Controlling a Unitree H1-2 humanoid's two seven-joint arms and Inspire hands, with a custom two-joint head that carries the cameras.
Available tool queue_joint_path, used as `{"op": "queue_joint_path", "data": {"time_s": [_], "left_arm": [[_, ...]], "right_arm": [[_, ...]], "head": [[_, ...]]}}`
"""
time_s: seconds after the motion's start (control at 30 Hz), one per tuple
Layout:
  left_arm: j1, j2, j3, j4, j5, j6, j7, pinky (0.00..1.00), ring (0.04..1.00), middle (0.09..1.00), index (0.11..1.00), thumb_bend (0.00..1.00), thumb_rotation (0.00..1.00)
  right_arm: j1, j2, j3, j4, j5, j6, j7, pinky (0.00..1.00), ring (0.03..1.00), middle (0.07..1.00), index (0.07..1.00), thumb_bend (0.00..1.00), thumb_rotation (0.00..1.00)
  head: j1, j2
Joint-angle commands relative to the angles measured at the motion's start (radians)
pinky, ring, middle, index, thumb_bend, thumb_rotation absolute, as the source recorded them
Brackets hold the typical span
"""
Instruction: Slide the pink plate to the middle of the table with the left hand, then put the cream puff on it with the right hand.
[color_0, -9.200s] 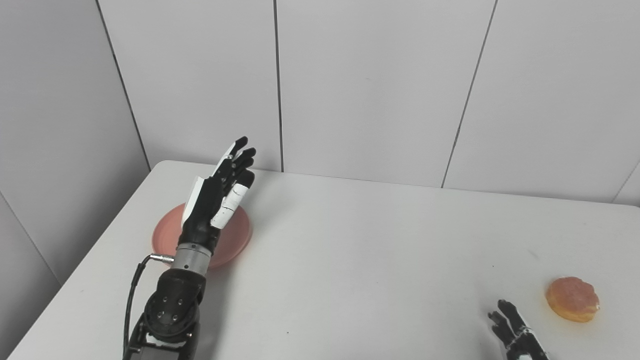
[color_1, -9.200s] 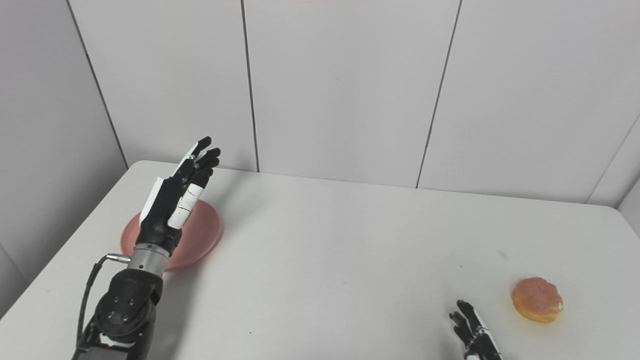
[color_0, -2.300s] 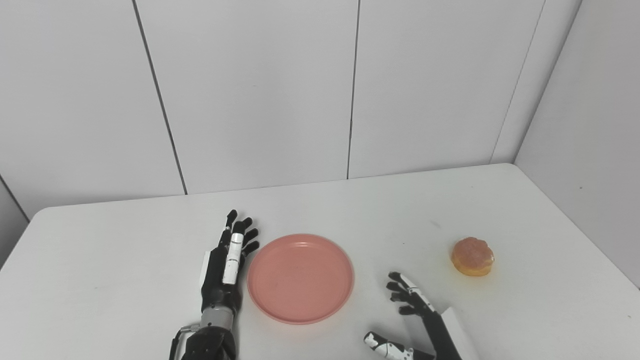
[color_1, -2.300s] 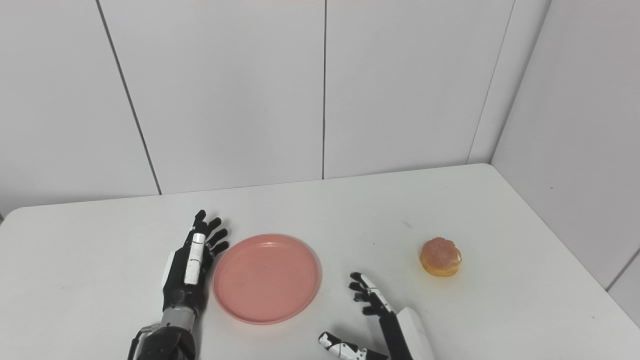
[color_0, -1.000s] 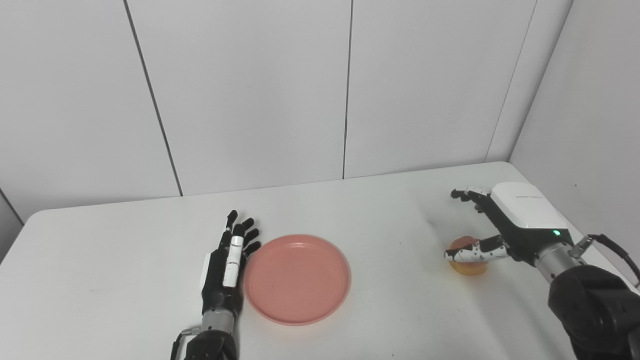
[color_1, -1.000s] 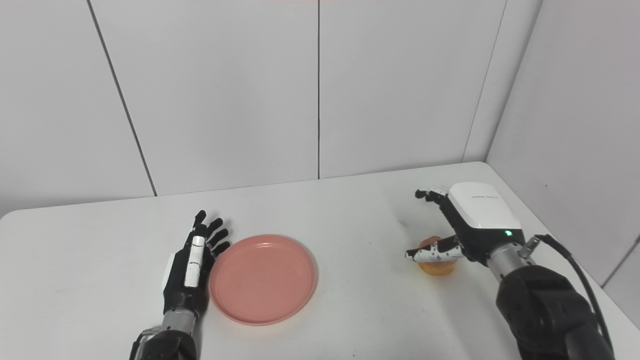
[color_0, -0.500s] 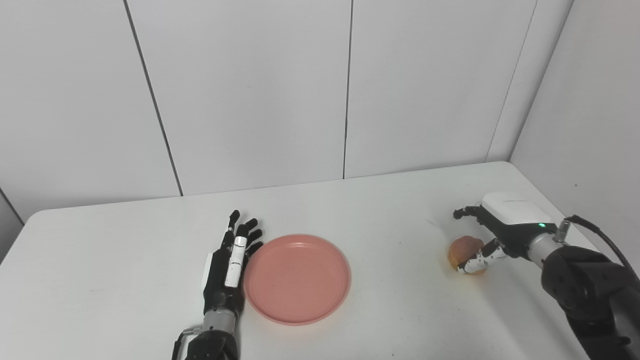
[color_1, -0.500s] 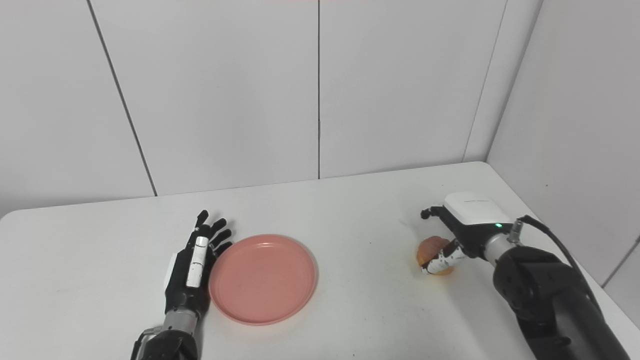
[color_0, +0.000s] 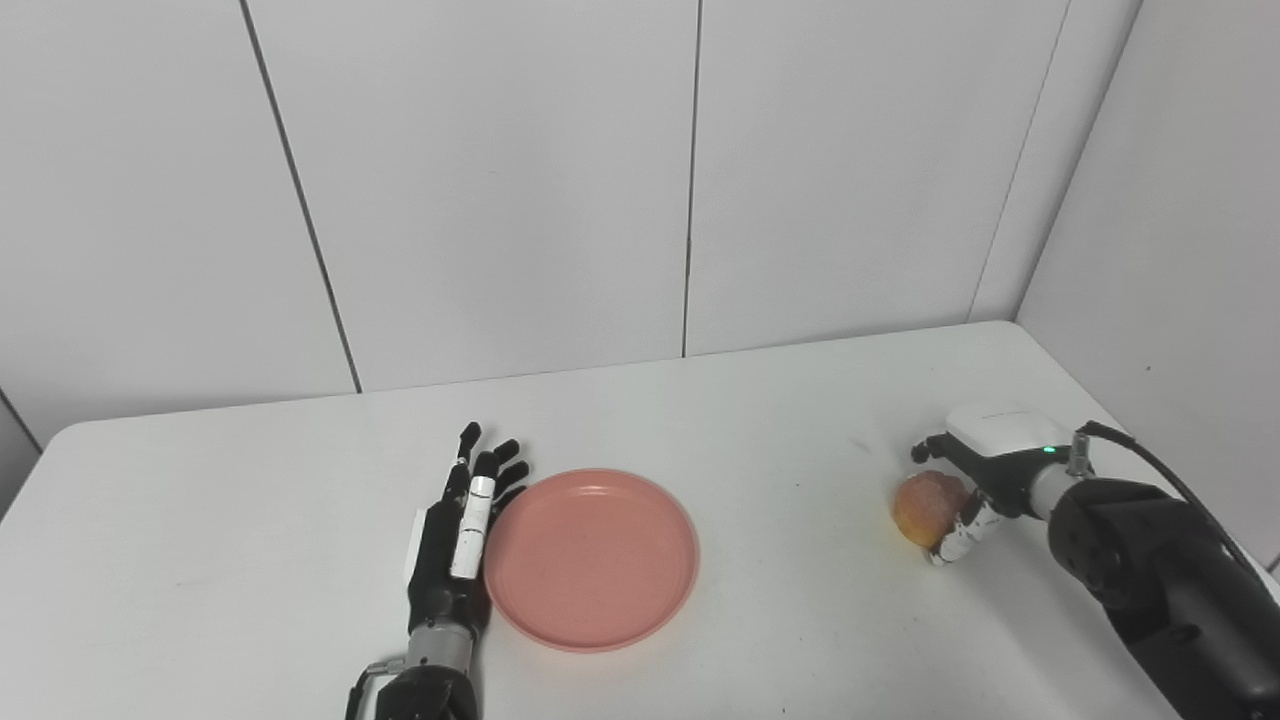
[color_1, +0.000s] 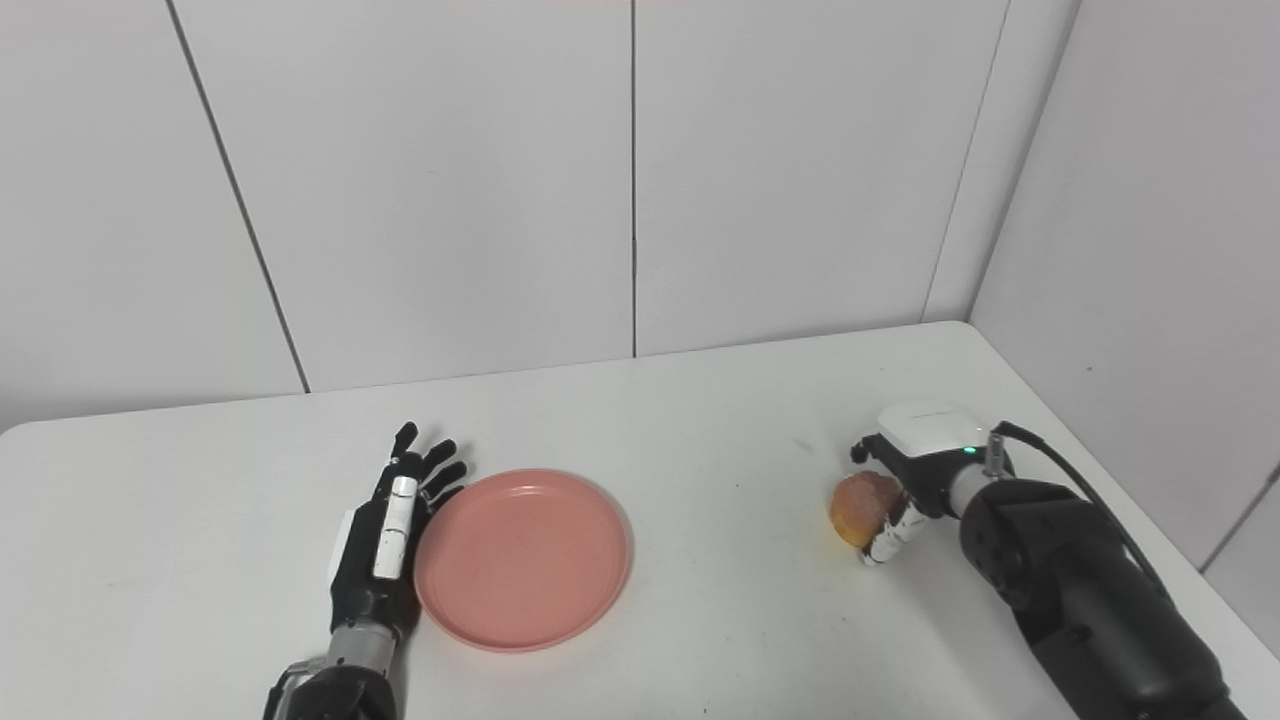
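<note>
Fingers (color_0: 930, 450) of the right hand (color_0: 975, 470) curl over the far side of the cream puff (color_0: 922, 506), while the white-tipped thumb presses its near side, so the hand is set around the puff but not yet closed on it. Whether the puff is lifted clear of the white worktop (color_0: 780, 610) or resting on it cannot be made out, since the hand's underside and the contact line are hidden. Most of the palm is covered by its white back shell, and the forearm runs off the lower right edge. Well to the left of that hand, the pink plate (color_0: 590, 558) lies flat and bare. Just beyond the plate's left rim, the left hand (color_0: 455, 545) lies edge-on with fingers straight and spread, holding nothing; actual contact with the rim is too close to judge. Its forearm is cut off at the bottom edge.
</note>
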Motion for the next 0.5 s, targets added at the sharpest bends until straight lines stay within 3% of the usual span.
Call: {"op": "queue_joint_path", "data": {"time_s": [0.0,0.2,0.33,0.47], "left_arm": [[0.045,-0.009,-0.005,0.039,0.001,0.037,-0.004,0.80,0.821,0.849,0.950,0.83,0.84],[0.045,-0.009,-0.007,0.039,0.001,0.038,-0.008,0.79,0.811,0.838,0.948,0.84,0.84],[0.047,-0.009,-0.008,0.035,-0.002,0.041,-0.011,0.78,0.803,0.831,0.944,0.84,0.84],[0.049,-0.007,-0.011,0.030,0.000,0.049,-0.011,0.77,0.794,0.825,0.944,0.84,0.84]], "right_arm": [[-0.041,-0.030,-0.007,-0.010,-0.008,0.006,-0.025,0.61,0.803,0.841,0.791,1.00,0.30],[-0.035,-0.022,-0.003,0.005,-0.003,0.015,-0.022,0.61,0.799,0.838,0.776,1.00,0.25],[-0.025,0.000,-0.020,0.018,0.007,0.027,-0.074,0.55,0.720,0.785,0.755,1.00,0.16],[-0.015,0.016,-0.026,0.030,0.014,0.027,-0.136,0.48,0.614,0.694,0.706,0.93,0.07]], "head": [[0.001,0.001],[0.004,0.003],[0.006,0.008],[0.006,0.010]]}}
